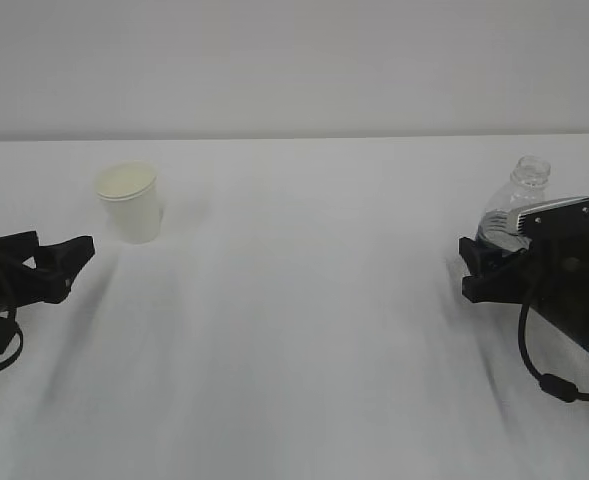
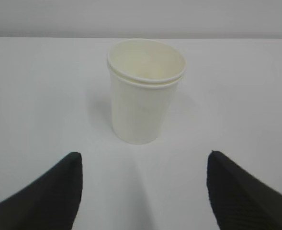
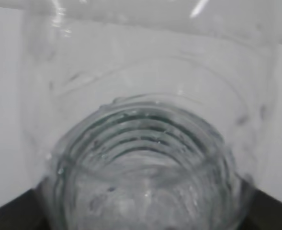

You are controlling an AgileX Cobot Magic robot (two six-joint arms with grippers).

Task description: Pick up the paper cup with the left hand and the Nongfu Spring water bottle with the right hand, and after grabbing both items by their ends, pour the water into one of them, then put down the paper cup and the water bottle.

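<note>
The white paper cup point(image 1: 131, 200) stands upright on the table at the left. In the left wrist view the paper cup point(image 2: 145, 91) is straight ahead, empty, showing two stacked rims. My left gripper point(image 1: 74, 262) hovers just short of it, open; nothing lies between the fingers of this gripper point(image 2: 144, 155). At the right, the clear Nongfu Spring water bottle point(image 1: 529, 175) leans slightly, uncapped. My right gripper point(image 1: 474, 268) is round its lower body. The ribbed bottle point(image 3: 145, 143) fills the right wrist view, with a black finger against each side. I cannot make out the water level.
The white table point(image 1: 304, 330) runs back to a pale wall at its far edge. A black cable point(image 1: 559, 385) loops below the right arm, and another hangs by the left arm at the left border.
</note>
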